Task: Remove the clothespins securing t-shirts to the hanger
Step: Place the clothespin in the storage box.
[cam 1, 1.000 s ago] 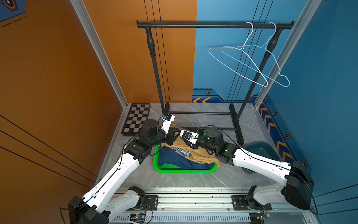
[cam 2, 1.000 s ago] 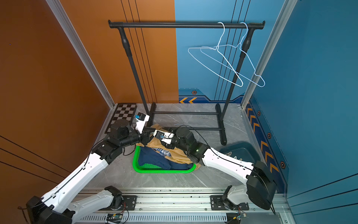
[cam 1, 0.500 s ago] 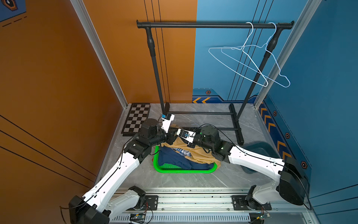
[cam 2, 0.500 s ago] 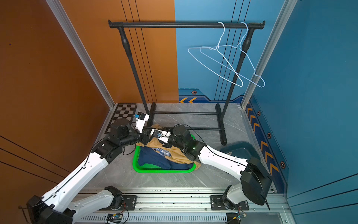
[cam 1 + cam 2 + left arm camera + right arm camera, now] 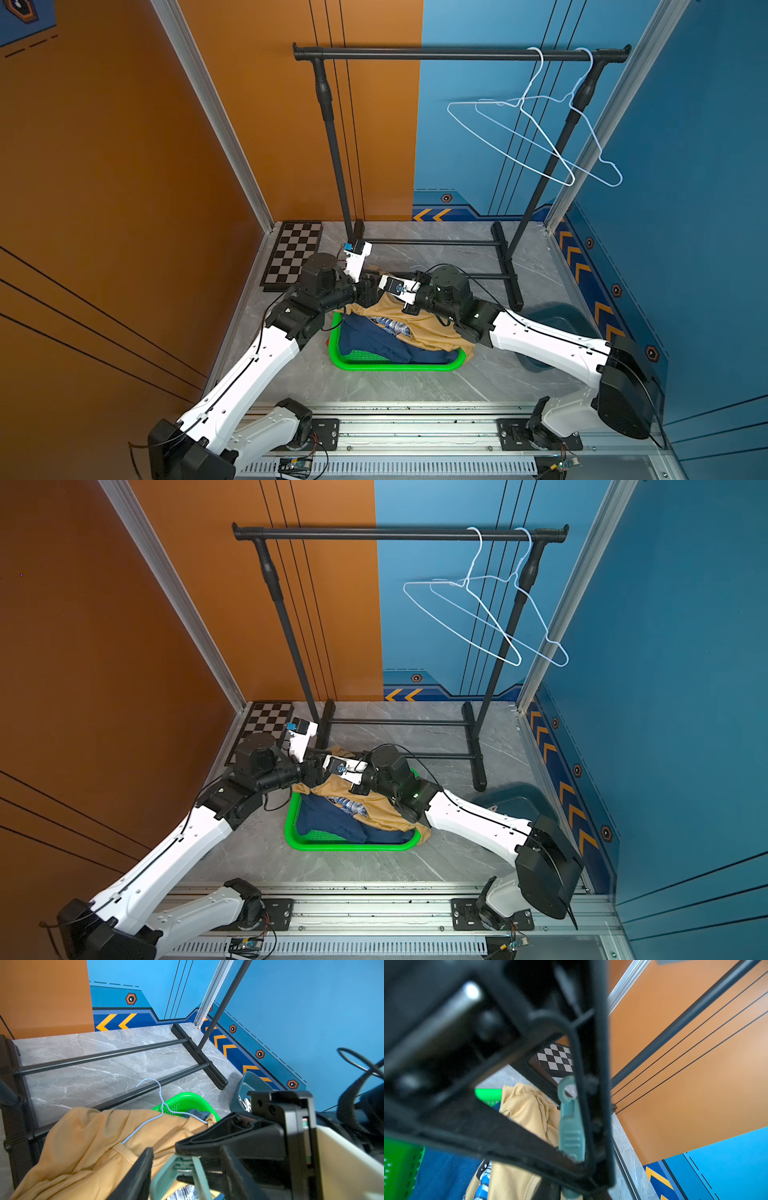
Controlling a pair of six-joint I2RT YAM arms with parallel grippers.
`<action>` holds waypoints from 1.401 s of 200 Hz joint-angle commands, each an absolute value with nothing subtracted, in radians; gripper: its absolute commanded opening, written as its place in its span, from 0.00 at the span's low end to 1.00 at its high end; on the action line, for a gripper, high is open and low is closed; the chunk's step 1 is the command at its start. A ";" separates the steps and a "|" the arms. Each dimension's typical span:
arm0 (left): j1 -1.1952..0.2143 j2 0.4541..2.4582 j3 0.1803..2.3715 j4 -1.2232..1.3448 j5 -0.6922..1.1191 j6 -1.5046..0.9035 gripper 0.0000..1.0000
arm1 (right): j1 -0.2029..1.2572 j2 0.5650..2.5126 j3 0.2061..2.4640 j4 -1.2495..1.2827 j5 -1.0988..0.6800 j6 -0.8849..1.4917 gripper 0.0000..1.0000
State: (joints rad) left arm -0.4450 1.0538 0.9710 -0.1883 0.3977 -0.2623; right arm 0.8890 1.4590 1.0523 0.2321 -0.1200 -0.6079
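Note:
Both arms meet over the far left corner of the green basket (image 5: pixel 395 366). A pale green clothespin (image 5: pixel 164 1176) stands between the fingers of my left gripper (image 5: pixel 185 1176), which is open with a gap on one side. My right gripper (image 5: pixel 388 289) is shut on the clothespin's head, its black fingers (image 5: pixel 224 1136) pinching from above and below. The right wrist view shows the same clothespin (image 5: pixel 571 1126) behind the blurred left gripper. A mustard-yellow t-shirt (image 5: pixel 424 328) and a navy t-shirt (image 5: pixel 365 338) lie in the basket. A pale blue wire hanger (image 5: pixel 160 1093) still sits in the yellow shirt's neck.
A black clothes rack (image 5: pixel 457 53) stands behind, its base bars (image 5: pixel 432 241) on the floor just past the grippers. Two bare white wire hangers (image 5: pixel 540 137) hang at its right end. A checkerboard (image 5: pixel 295 253) lies far left, a dark teal bin (image 5: pixel 557 320) right.
My right gripper has closed on the clothespin. The left gripper's jaws have opened around it.

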 commanded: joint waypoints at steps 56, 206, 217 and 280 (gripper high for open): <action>-0.425 1.042 0.975 -0.085 0.415 -0.265 0.75 | 0.860 1.368 1.044 0.079 -0.105 -0.621 0.08; -0.694 1.406 1.023 0.270 0.411 -0.259 0.77 | 0.380 0.835 0.793 -0.365 0.002 -0.399 0.09; -0.734 1.449 1.067 0.274 0.411 -0.244 0.77 | 0.322 0.792 0.767 -0.384 0.015 -0.386 0.10; -0.899 1.703 1.234 0.298 0.411 -0.194 0.78 | -0.024 0.715 0.649 -0.503 0.040 -0.363 0.10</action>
State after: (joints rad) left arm -0.8570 1.6394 1.1763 0.2710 0.4198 -0.2291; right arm 0.0792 0.7261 0.6712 -0.3843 0.0383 -0.3824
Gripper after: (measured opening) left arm 0.776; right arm 0.170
